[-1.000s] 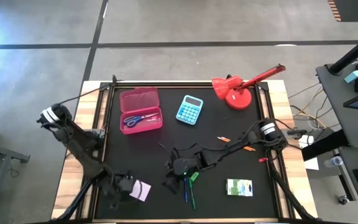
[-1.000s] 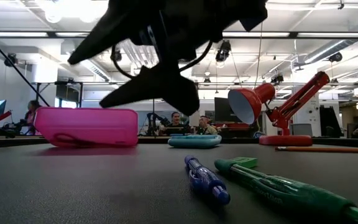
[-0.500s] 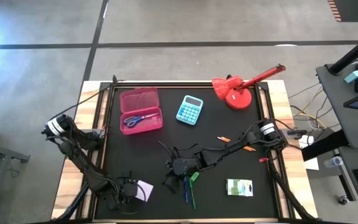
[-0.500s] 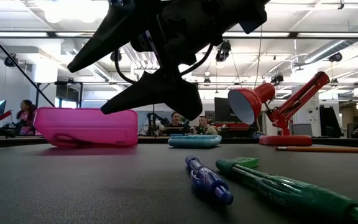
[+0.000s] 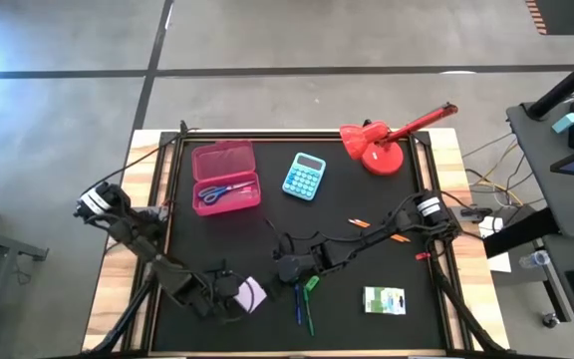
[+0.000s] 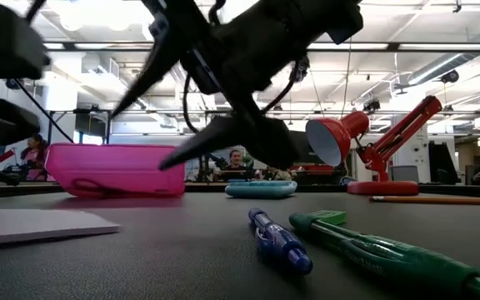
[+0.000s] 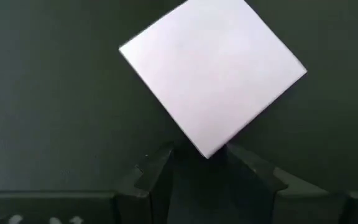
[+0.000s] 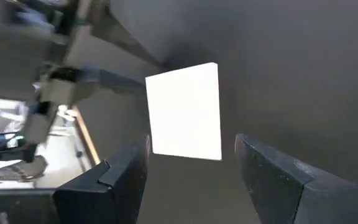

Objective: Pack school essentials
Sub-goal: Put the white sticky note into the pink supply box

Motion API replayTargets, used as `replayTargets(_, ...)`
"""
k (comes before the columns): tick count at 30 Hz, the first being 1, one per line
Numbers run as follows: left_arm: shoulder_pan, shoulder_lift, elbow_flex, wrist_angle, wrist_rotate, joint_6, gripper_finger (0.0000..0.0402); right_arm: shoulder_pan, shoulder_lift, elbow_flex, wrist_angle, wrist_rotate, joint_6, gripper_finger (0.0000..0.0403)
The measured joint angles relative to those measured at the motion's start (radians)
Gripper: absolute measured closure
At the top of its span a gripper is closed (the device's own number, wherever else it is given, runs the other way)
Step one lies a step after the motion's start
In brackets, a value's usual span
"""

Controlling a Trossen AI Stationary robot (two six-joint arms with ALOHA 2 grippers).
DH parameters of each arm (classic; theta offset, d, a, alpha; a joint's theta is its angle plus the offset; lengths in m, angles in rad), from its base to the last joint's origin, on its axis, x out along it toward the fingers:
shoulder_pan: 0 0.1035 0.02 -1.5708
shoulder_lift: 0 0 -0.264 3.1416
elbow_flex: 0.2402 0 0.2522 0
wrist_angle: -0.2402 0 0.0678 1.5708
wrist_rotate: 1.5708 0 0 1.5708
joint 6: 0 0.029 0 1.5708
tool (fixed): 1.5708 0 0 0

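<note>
Pale pink note pad point(image 5: 250, 294) is pinched by one corner in the left gripper point(image 5: 223, 295); level carriage is advised; right gripper point(image 5: 289, 271) jaws are held wide, empty.

Tabletop point(image 5: 367, 249): matt black mat, wood edges. Note pad point(image 5: 250, 295): matt paper. Pink box point(image 5: 225, 178): translucent glossy plastic. Pens point(image 6: 323, 242): glossy plastic.

The middle of the black table point(image 5: 367, 254) is bare between the blue calculator point(image 5: 305, 177) and the pens. The right gripper point(image 5: 285, 269) hangs low just beside the blue pen point(image 5: 298, 302) and green pen point(image 5: 309, 299). The pink box point(image 5: 225, 178) and red lamp point(image 5: 377, 143) stand along the far edge.
</note>
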Motion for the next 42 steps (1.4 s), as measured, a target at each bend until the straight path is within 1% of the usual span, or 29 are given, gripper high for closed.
replayTargets(4,0.037,0.001,0.0,0.048,-0.006,0.021,0.0279,0.002,0.02,0.0,-0.013,-0.007,0.009,0.0174)
replayTargets(11,0.081,0.001,-0.001,0.059,-0.005,0.023,0.0279,0.002,0.071,0.0,0.008,-0.039,0.031,0.0174)
replayTargets(13,0.086,0.0,-0.001,0.061,-0.002,0.023,0.0279,0.002,0.079,0.002,0.018,-0.062,0.034,0.0174)
replayTargets(17,0.097,0.0,-0.001,0.062,0.002,0.023,0.0279,0.002,0.095,0.004,0.07,-0.084,0.032,0.0174)
replayTargets(21,0.106,-0.001,-0.006,0.063,0.002,0.023,0.0279,0.002,0.096,0.004,0.085,-0.088,0.009,0.0174)
replayTargets(27,0.105,-0.003,-0.021,0.063,0.008,0.02,0.0279,0.003,0.096,0.002,0.17,-0.095,-0.001,0.0174)
replayTargets(35,0.106,0.007,-0.024,0.075,0.008,0.014,0.0279,0.003,0.098,0.002,0.163,-0.081,-0.011,0.0174)
replayTargets(42,0.106,0.064,-0.021,0.114,0.007,-0.006,0.0279,0.002,0.099,0.002,0.102,-0.054,0.007,0.0174)
